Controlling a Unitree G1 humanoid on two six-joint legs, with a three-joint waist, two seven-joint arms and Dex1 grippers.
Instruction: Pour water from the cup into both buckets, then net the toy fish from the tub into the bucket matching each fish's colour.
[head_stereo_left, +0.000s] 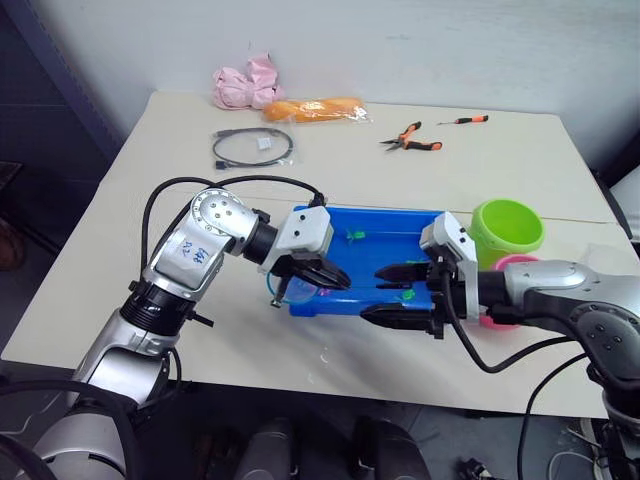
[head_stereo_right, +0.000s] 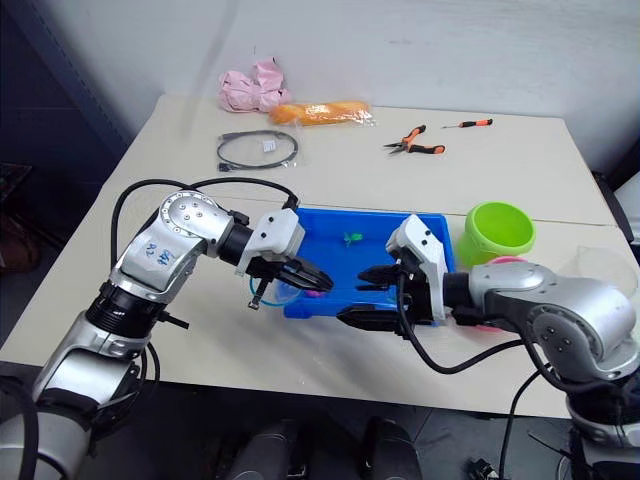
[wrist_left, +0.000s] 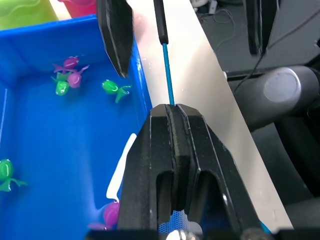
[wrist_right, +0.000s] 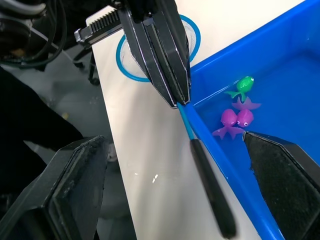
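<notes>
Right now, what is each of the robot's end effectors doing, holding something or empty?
Left end effector: shut on the net, clamping its thin handle.
Right end effector: open, holding nothing, at the blue tub's near edge.

Head stereo overlooks tub (head_stereo_left: 385, 225) (wrists close-up).

buckets: 2 – one lime green (head_stereo_left: 507, 231), one pink (head_stereo_left: 505, 266) | tub (head_stereo_left: 385, 222): 1 | net (wrist_right: 158, 50): 1 | toy fish seen in the tub: at least 3 green (wrist_left: 114, 89), 3 pink (wrist_left: 70, 63) | pincers: 2 – left (head_stereo_left: 322, 277), right (head_stereo_left: 392, 292)
</notes>
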